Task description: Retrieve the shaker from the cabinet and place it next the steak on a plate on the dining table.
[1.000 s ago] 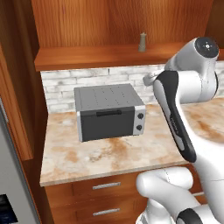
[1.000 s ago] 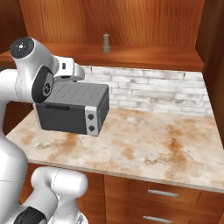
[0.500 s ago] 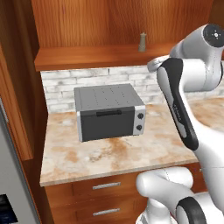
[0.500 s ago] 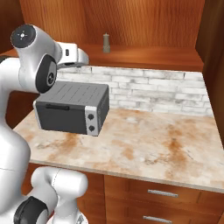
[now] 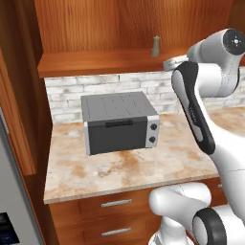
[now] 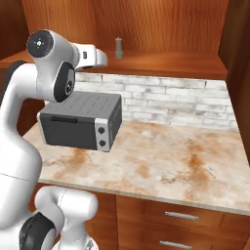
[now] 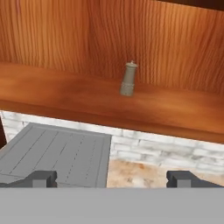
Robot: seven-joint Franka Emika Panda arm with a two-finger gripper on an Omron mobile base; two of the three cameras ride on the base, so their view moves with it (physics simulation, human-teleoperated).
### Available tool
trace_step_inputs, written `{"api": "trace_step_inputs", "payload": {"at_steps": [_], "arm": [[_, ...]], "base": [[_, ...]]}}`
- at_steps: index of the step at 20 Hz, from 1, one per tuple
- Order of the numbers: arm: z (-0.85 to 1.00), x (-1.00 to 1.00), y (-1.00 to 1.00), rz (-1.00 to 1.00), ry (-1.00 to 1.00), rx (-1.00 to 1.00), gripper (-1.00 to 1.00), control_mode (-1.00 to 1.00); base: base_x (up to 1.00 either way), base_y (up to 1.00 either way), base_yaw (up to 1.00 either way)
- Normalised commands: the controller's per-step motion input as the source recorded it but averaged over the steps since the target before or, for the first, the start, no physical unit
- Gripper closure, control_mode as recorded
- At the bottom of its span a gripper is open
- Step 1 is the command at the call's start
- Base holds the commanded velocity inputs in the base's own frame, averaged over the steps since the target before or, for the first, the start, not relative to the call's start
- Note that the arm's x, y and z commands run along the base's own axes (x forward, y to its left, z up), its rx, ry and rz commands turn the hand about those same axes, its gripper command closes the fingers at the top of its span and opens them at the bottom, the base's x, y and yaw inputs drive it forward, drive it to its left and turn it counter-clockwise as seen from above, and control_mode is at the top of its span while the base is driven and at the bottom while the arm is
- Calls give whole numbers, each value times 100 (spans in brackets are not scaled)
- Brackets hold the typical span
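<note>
The small brown-grey shaker (image 7: 128, 79) stands upright on the deep plank shelf of the reddish-brown cabinet (image 7: 65, 94), close to the back wall. The base views show the same shaker (image 5: 155, 46) (image 6: 117, 48) on the cabinet shelf (image 5: 95, 62). My gripper (image 7: 113, 178) is open with nothing between its fingertips (image 7: 42, 178). It hangs in front of the shelf edge and a little above it, pointing at the shaker and well short of it. My hand (image 6: 97, 56) is just left of the shaker in the right base view. The steak, plate and dining table are out of view.
A grey toaster oven (image 5: 119, 122) (image 6: 80, 119) sits on the marble counter (image 6: 166, 166) under my hand, against a white brick backsplash (image 6: 171, 100). Drawers with silver handles (image 5: 115, 203) run below the counter. A wooden side wall (image 6: 239, 73) closes the right end.
My arm has lifted the hand up from toaster-oven height to the shelf edge and closer to the shaker. The gripper stays open. The shaker has not moved.
</note>
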Motion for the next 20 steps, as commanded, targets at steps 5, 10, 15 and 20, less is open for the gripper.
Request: {"api": "trace_step_inputs", "payload": {"at_steps": [5,10,15,20], "arm": [[25,38,-19,0,3,0,-100,-100],[8,52,-5,4,0,0,-100,-100],[5,46,-16,1,0,0,-100,-100],[0,54,-6,0,2,0,-100,-100]], "base": [[0,0,0],[0,0,0],[0,0,0],[0,0,0]]}}
